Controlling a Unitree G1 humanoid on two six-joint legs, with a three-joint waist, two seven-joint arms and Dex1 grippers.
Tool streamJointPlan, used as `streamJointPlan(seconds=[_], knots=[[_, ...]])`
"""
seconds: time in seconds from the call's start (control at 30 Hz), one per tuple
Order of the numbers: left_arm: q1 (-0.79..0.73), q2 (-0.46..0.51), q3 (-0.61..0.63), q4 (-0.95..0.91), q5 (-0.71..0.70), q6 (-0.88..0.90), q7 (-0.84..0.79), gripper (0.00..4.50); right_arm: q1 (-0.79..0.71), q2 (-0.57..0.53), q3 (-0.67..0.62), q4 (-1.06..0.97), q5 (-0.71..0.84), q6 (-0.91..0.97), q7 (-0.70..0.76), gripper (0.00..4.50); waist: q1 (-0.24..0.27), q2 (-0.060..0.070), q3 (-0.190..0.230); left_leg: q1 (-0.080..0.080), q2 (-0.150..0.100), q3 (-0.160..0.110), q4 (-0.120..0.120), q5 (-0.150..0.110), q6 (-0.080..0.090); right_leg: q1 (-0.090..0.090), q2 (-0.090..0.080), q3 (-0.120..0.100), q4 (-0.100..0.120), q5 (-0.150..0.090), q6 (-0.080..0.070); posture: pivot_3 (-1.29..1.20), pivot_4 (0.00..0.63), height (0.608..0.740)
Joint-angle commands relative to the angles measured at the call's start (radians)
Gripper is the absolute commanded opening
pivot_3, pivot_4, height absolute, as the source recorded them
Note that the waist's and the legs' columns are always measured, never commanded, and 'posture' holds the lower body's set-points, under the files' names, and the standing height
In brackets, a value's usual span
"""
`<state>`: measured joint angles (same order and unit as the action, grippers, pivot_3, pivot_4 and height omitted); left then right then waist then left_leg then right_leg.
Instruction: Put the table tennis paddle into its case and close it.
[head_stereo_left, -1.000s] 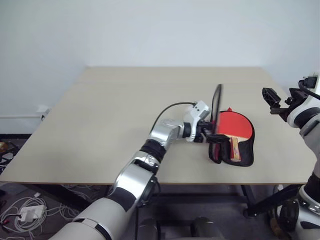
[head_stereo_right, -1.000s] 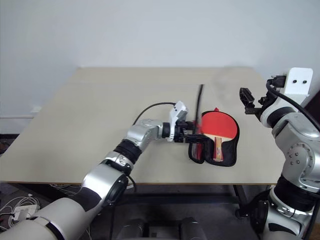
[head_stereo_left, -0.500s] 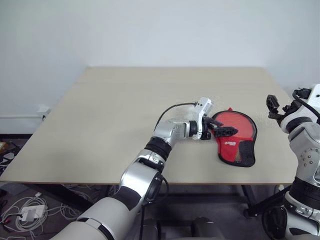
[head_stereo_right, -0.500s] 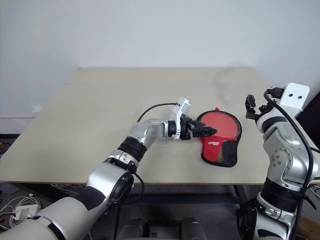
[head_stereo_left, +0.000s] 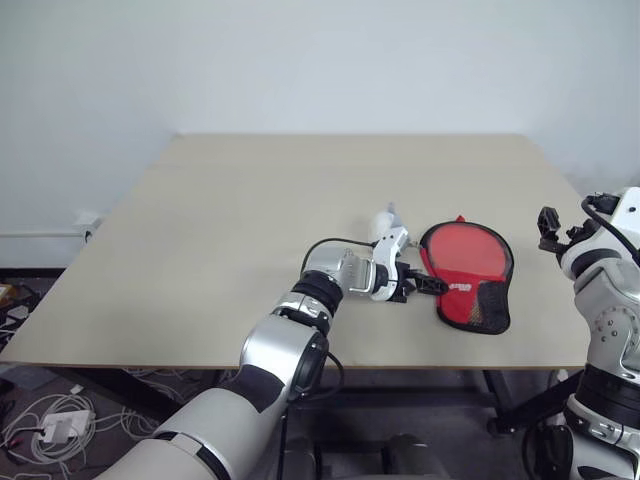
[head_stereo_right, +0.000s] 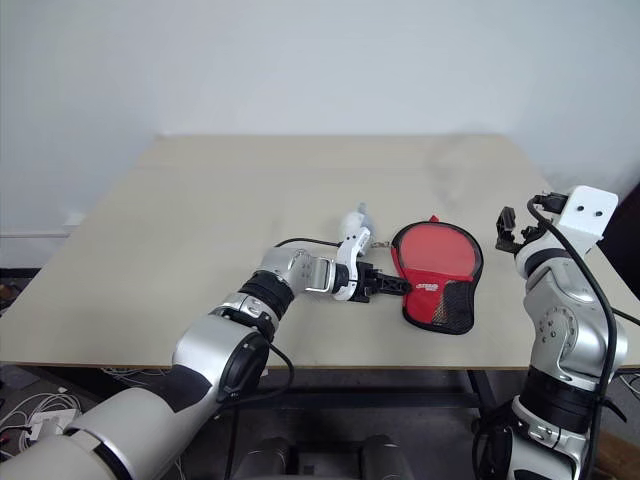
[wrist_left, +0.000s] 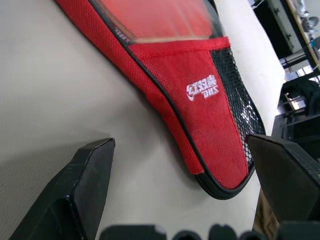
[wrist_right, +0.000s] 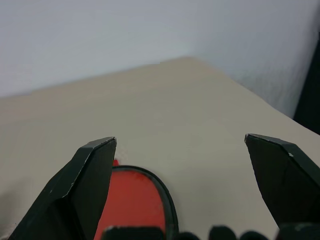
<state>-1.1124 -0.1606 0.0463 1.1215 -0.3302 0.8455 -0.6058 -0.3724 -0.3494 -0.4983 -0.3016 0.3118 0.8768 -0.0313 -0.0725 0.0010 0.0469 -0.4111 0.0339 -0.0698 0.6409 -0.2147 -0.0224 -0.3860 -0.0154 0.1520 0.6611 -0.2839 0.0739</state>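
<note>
The case (head_stereo_left: 468, 272) lies flat near the table's right front edge, red side up, lid down, with its black mesh pocket (head_stereo_left: 492, 303) at the narrow near end. The table tennis paddle is under the lid, its red face showing through the clear window. I cannot tell whether the zipper rim is closed. My left gripper (head_stereo_left: 432, 284) is low over the table, pointing right at the case's left edge, open and holding nothing. In the left wrist view its fingers (wrist_left: 85, 185) stand wide apart with the case (wrist_left: 200, 115) just ahead. My right gripper (head_stereo_left: 548, 222) hovers open to the right of the case, above the table's right edge.
The tan table (head_stereo_left: 250, 220) stretches wide to the left and back of the case. A small grey-white lump (head_stereo_left: 385, 216) shows just behind my left wrist. The case sits close to the table's front edge. Cables lie on the floor at the lower left.
One second ago the lid stood upright in my left gripper and the paddle showed inside. The lid now lies shut over it. My left gripper has rolled and sunk; the right has dropped outward.
</note>
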Motion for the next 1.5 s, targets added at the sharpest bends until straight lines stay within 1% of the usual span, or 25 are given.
streamJointPlan(seconds=[0.03, 0.17, 0.3, 0.4, 0.47, 0.53, 0.6, 0.7, 0.8, 1.03, 1.13, 1.37, 1.5], knots=[[-0.059, -0.171, 0.05, 0.035, -0.047, 0.033, 0.012, 4.5, 0.005, -0.008, -0.022, -0.056, -0.003, -0.015, -0.016, 4.47, 0.0, 0.0, 0.0, 0.0, 0.0, 0.0, 0.0, 0.0, 0.0, 0.0, 0.0, 0.0, 0.0, 0.0, 0.0, 0.0, 0.0, 0.74], [-0.071, -0.214, 0.086, 0.053, -0.083, 0.045, 0.011, 4.5, 0.024, -0.008, -0.031, -0.072, 0.0, -0.013, -0.027, 4.47, 0.001, 0.0, 0.0, 0.0, 0.0, 0.0, 0.0, 0.0, 0.0, 0.0, 0.0, 0.0, 0.0, 0.0, 0.0, 0.0, 0.0, 0.74], [-0.079, -0.234, 0.078, 0.045, -0.11, 0.109, -0.065, 4.5, 0.041, -0.006, -0.041, -0.089, 0.006, 0.001, -0.034, 4.47, 0.001, 0.0, 0.0, 0.0, 0.0, 0.0, -0.001, 0.0, 0.0, 0.0, 0.0, 0.0, 0.0, 0.0, 0.0, 0.0, 0.0, 0.74], [-0.084, -0.221, 0.079, 0.032, -0.118, 0.121, -0.087, 4.5, 0.069, -0.013, -0.011, -0.123, 0.047, 0.052, 0.02, 4.47, 0.0, 0.0, 0.0, 0.0, 0.0, 0.0, -0.001, 0.0, 0.0, 0.0, 0.0, 0.0, 0.0, 0.0, 0.0, 0.0, 0.0, 0.74], [-0.097, -0.193, 0.093, 0.027, -0.13, 0.136, -0.105, 4.5, 0.1, -0.027, 0.038, -0.159, 0.053, 0.069, 0.056, 4.47, -0.002, 0.0, 0.0, 0.0, 0.0, 0.0, -0.001, 0.0, 0.0, -0.001, 0.0, 0.0, 0.0, 0.0, 0.0, 0.0, 0.0, 0.74], [-0.108, -0.169, 0.133, 0.043, -0.153, 0.132, -0.077, 4.5, 0.124, -0.035, 0.078, -0.175, 0.04, 0.069, 0.069, 4.47, -0.002, 0.0, 0.0, 0.0, 0.0, 0.0, -0.002, 0.0, 0.0, -0.001, 0.0, 0.0, 0.0, 0.0, 0.0, 0.0, 0.0, 0.74], [-0.114, -0.165, 0.162, 0.066, -0.169, 0.124, -0.052, 4.5, 0.125, -0.03, 0.092, -0.166, 0.032, 0.064, 0.064, 4.47, 0.0, 0.0, 0.0, 0.0, 0.0, 0.0, -0.002, 0.0, 0.0, -0.001, 0.0, 0.0, 0.0, 0.0, 0.0, 0.0, 0.0, 0.74], [-0.122, -0.193, 0.173, 0.08, -0.177, 0.123, -0.058, 4.5, 0.103, -0.021, 0.092, -0.143, 0.024, 0.064, 0.04, 4.47, 0.0, 0.0, 0.0, 0.0, 0.0, 0.0, -0.001, 0.0, 0.0, -0.001, 0.0, 0.0, 0.0, 0.0, 0.0, 0.0, 0.0, 0.74], [-0.121, -0.232, 0.152, 0.088, -0.163, 0.125, -0.064, 4.5, 0.103, -0.026, 0.095, -0.146, 0.011, 0.071, 0.028, 4.47, 0.0, 0.0, 0.0, 0.0, 0.0, 0.0, -0.001, 0.0, 0.0, -0.001, 0.0, 0.0, 0.0, 0.0, 0.0, 0.0, 0.0, 0.74], [-0.091, -0.261, 0.123, 0.108, -0.147, 0.124, -0.033, 4.5, 0.133, -0.023, 0.041, -0.185, 0.011, 0.092, 0.008, 4.47, 0.001, 0.0, 0.0, 0.0, 0.0, 0.0, -0.002, 0.0, 0.0, -0.001, 0.0, 0.0, 0.0, 0.0, 0.0, 0.0, 0.0, 0.74], [-0.094, -0.287, 0.112, 0.115, -0.148, 0.145, -0.05, 4.5, 0.132, -0.013, 0.017, -0.214, 0.016, 0.086, -0.009, 4.47, 0.0, 0.0, 0.0, -0.001, 0.0, 0.0, -0.002, 0.0, 0.0, -0.001, 0.0, 0.0, 0.0, 0.0, 0.0, 0.0, 0.0, 0.74], [-0.068, -0.331, 0.067, 0.128, -0.125, 0.146, -0.06, 4.5, 0.12, 0.025, -0.103, -0.288, 0.078, 0.101, -0.03, 4.47, 0.001, 0.0, 0.0, -0.001, 0.0, 0.0, -0.002, 0.0, 0.0, -0.001, 0.0, 0.0, 0.0, 0.0, 0.0, 0.0, 0.0, 0.74], [-0.057, -0.344, 0.07, 0.134, -0.13, 0.151, -0.069, 4.5, 0.151, 0.02, -0.106, -0.311, 0.067, 0.114, -0.033, 4.47, 0.001, 0.0, 0.0, 0.0, 0.0, 0.0, -0.002, 0.0, 0.0, -0.001, 0.0, 0.0, 0.0, 0.0, 0.0, 0.0, 0.0, 0.74]])
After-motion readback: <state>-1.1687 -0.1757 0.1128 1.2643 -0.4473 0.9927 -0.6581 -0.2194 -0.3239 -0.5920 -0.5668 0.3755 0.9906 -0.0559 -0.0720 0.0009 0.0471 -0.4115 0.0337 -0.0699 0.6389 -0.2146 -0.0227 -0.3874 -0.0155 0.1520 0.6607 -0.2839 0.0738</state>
